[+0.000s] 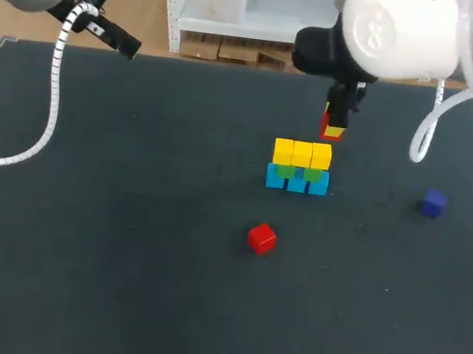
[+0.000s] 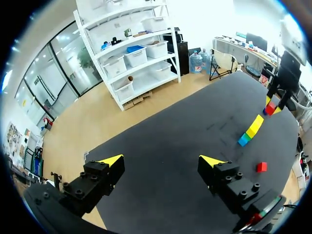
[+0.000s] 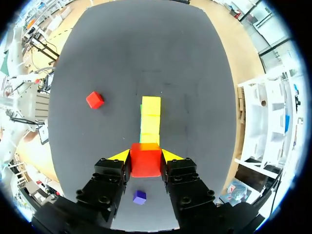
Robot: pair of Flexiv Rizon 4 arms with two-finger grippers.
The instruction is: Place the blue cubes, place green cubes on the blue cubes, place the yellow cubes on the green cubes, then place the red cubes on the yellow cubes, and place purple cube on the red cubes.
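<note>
Hovering by yellow cubes (image 1: pixel 301 153), right gripper (image 3: pixel 145 155) clamped on red cube (image 3: pixel 145 165); left gripper (image 2: pixel 162 160) spread apart

Table (image 1: pixel 121 258) w/ matt dark cloth-like top; red cube (image 3: pixel 145 160) & yellow cubes (image 3: pixel 150 117) smooth, plastic-looking.

dark grey table (image 1: pixel 121 258), flat matte top
</note>
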